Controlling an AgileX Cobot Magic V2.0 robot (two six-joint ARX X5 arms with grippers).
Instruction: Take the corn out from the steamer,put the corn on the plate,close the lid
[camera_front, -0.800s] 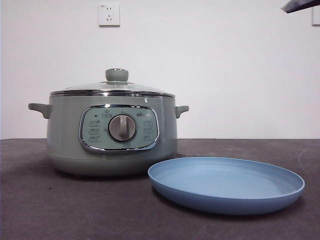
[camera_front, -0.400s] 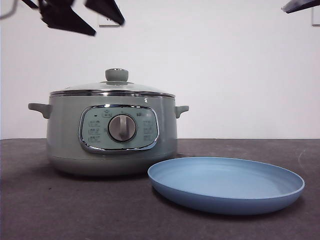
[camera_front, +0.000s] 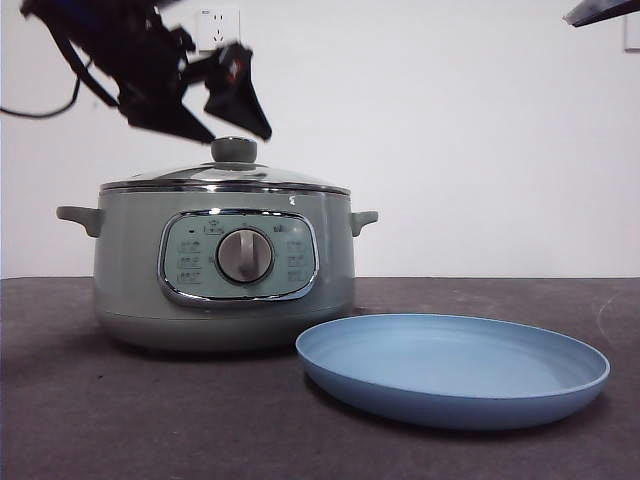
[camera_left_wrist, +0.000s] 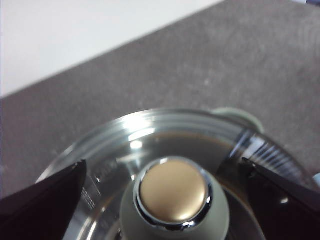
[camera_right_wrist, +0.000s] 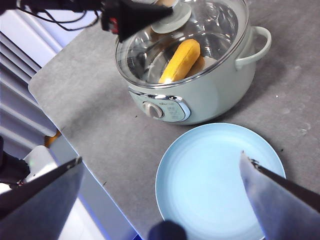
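Corn (camera_right_wrist: 180, 61) lies under the fragile-looking glass lid (camera_front: 225, 173); left end effector (camera_front: 222, 135), spread wide, should probably grip its knob (camera_left_wrist: 172, 192).

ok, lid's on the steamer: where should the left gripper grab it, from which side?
By the knob, from the upper left, slanting down. The lid is a low glass dome sitting flat on the steamer, its chrome rim flush, so the upright knob is the only graspable part. The left gripper hangs open just above it, jaws either side.
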